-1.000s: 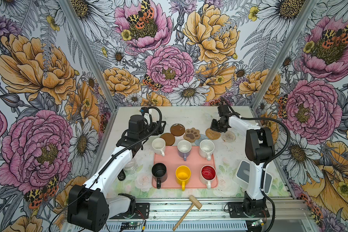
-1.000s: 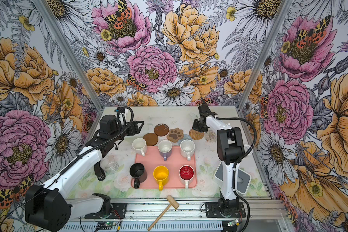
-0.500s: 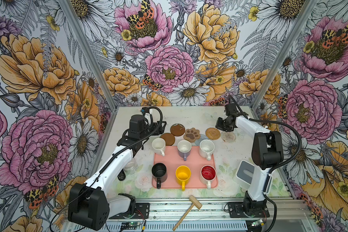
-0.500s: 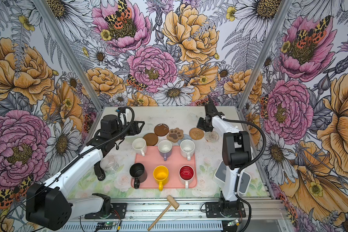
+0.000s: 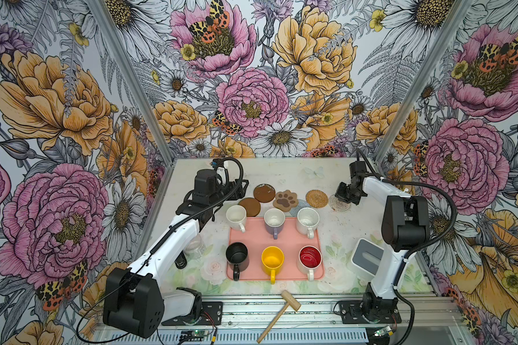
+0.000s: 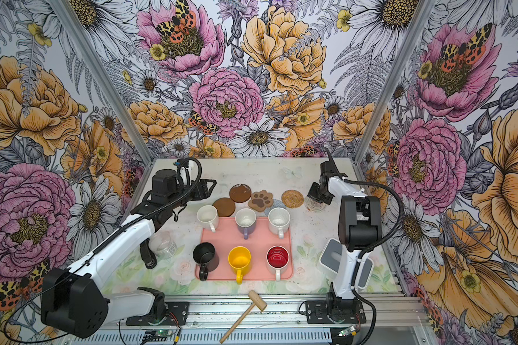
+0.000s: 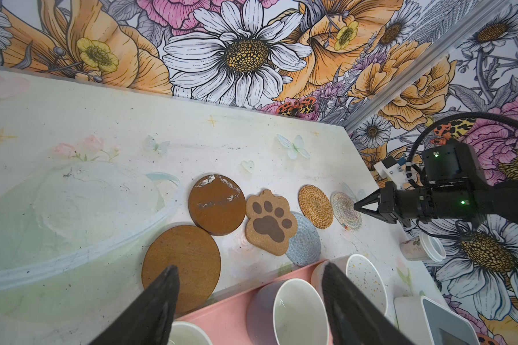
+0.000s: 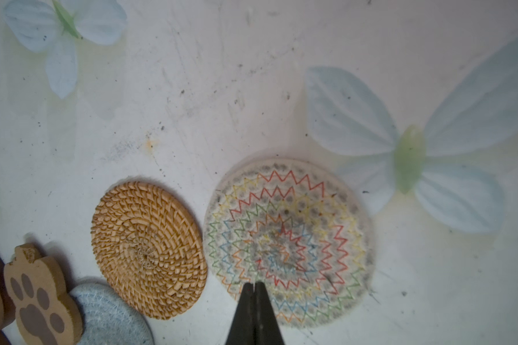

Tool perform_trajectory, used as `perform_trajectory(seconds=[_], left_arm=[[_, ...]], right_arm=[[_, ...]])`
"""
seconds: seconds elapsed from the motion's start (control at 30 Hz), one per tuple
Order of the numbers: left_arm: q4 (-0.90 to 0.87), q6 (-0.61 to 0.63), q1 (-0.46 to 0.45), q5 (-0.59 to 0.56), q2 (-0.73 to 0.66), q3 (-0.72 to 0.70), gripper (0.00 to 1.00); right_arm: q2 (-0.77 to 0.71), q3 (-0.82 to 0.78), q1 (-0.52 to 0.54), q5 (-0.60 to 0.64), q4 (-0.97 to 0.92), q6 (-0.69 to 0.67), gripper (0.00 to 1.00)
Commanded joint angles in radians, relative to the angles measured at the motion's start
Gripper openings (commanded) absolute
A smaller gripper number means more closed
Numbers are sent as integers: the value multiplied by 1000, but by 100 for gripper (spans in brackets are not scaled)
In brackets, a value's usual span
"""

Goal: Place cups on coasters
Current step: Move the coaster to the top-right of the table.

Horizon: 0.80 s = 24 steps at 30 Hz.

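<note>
Right wrist view shows the right pincer point(image 8: 254, 285) shut, tips together, at the edge of the pale coaster point(image 8: 287, 239); contact cannot be confirmed. The tan coaster point(image 8: 148, 249) lies just beside it, almost touching. Left wrist view shows the left pincer point(image 7: 249, 265) wide and empty, above the near brown disc point(image 7: 181, 265) and the tray point(image 7: 228, 307) edge.

In both top views the six cups stand in two rows at the tray. The white mug point(image 5: 236, 214) sits at its far left corner, against the near brown disc. The lavender mug point(image 5: 274, 219), speckled mug point(image 5: 307, 217), black mug point(image 5: 237, 255), yellow mug point(image 5: 272, 259) and red-lined mug point(image 5: 310, 257) are on the tray. No cup is on a coaster.

Probable faults from this state:
- Coaster drag. A shut pincer sliding on the pale coaster can push it into the tan coaster.
- Unlevel seats. The paw coaster point(image 7: 271, 222) overlaps the grey-blue coaster point(image 7: 305, 245), and the far brown disc point(image 7: 217, 204) appears to overlap the near one. A cup set on either pair is likely to tilt.
- Rim strike. The cups stand close together, so a wide pincer descending on one may hit its neighbour.
- Crowding. The coasters lie close, so placed cups may collide.
</note>
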Motion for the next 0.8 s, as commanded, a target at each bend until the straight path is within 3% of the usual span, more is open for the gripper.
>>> perform_trajectory(seconds=[0.0, 0.77], left_arm=[[14, -21, -12, -13, 18, 34, 77], [6, -27, -26, -54, 20, 43, 77]], right_arm=[[50, 21, -13, 11, 7, 2, 0], [177, 124, -38, 7, 8, 23, 0]])
